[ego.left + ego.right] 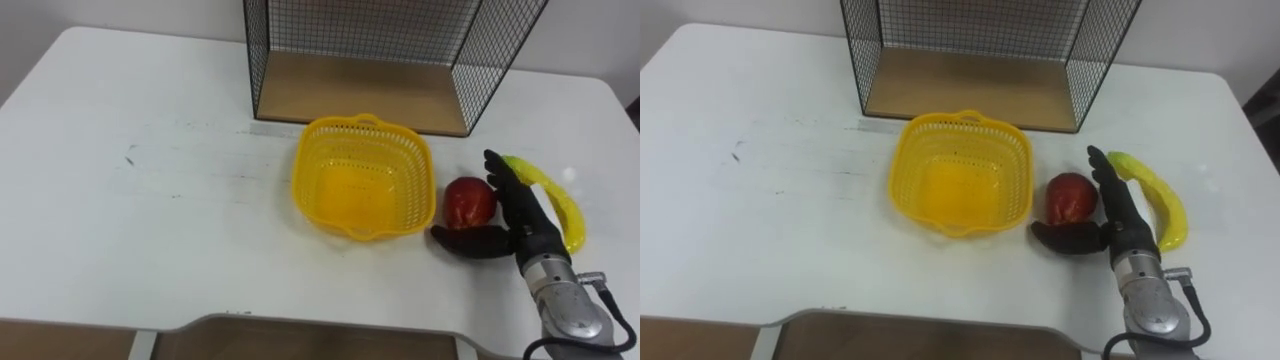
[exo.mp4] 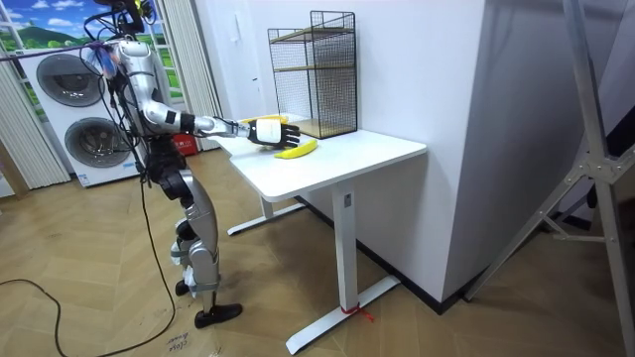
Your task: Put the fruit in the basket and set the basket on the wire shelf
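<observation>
We are reaching for the apple (image 1: 468,201).
Our right hand (image 1: 522,222) is sitting beside it, fingers (image 1: 499,172) apart for grabbing.

The right hand (image 1: 518,222) was seen to be clad in black, with slim fingers. Behind it a silver-grey metal wrist of cylindrical shape was fitted, and a thin black cable was looped at its side. In the room view the arms and legs were finished in silver-grey, the torso was dark, and a white patch was carried on the back of the hand.
</observation>
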Available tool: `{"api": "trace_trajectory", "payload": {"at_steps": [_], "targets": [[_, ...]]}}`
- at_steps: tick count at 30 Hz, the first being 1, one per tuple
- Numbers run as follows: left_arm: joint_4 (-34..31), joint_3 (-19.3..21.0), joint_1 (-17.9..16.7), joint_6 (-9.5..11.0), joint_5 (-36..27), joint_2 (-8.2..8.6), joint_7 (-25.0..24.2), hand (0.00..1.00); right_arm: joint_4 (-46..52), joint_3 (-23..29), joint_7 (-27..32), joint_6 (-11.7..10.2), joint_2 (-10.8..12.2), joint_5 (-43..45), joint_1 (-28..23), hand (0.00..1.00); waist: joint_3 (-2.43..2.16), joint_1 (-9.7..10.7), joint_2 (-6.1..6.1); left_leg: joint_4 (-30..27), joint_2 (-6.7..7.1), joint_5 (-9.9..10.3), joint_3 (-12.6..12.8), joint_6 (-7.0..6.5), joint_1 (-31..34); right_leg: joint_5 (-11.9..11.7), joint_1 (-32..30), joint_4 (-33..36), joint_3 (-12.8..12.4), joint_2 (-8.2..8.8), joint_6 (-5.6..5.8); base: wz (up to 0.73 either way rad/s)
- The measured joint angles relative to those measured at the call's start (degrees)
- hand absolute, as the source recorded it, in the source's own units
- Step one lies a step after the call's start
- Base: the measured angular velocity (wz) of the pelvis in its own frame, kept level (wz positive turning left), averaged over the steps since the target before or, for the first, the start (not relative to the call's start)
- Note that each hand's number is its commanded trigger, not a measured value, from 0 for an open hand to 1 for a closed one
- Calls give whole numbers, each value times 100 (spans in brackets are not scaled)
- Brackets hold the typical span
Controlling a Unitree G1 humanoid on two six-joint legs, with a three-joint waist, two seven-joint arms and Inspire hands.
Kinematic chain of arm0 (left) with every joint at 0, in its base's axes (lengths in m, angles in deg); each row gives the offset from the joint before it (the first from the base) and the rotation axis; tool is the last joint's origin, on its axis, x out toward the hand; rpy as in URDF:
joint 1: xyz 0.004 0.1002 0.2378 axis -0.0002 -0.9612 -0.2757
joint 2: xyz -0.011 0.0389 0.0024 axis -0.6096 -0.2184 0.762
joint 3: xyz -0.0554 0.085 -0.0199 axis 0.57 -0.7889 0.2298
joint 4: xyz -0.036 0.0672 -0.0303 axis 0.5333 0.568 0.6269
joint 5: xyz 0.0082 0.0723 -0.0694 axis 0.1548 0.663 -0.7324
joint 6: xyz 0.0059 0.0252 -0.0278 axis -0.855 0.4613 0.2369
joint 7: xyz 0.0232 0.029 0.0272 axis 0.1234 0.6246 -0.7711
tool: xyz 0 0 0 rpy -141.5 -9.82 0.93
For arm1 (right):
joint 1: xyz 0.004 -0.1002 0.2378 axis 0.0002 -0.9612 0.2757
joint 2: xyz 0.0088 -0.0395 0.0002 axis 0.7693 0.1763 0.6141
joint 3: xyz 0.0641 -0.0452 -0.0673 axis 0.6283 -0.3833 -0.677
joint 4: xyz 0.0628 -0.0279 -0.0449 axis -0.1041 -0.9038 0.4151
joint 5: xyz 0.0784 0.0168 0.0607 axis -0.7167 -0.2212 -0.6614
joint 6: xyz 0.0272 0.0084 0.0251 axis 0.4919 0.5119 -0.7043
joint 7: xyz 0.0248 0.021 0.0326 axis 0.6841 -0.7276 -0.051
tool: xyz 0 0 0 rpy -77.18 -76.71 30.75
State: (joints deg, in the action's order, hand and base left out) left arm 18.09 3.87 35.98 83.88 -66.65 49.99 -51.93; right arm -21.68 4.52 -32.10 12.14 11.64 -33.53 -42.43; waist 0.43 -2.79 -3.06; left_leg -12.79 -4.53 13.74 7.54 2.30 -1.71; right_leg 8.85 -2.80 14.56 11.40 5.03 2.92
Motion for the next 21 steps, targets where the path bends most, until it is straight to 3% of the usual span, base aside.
{"api": "trace_trajectory", "payload": {"at_steps": [19,20,21], "targets": [[-3,0,-3,-13,9,1,0,0,-51,-2,-3,10,1,430,3,0,-16,66,88,7,-4,0,3,0,-69,0,95,-14,21,0,0,0],[-3,0,-2,-13,9,1,0,0,-51,-2,-3,10,0,437,3,16,-16,68,91,7,-4,0,4,0,-72,0,98,-14,19,0,0,0],[-4,0,-1,-14,10,1,0,0,-52,-2,-3,10,1,439,4,62,-17,69,93,8,-4,0,4,0,-75,0,101,-15,20,0,0,0]]}}
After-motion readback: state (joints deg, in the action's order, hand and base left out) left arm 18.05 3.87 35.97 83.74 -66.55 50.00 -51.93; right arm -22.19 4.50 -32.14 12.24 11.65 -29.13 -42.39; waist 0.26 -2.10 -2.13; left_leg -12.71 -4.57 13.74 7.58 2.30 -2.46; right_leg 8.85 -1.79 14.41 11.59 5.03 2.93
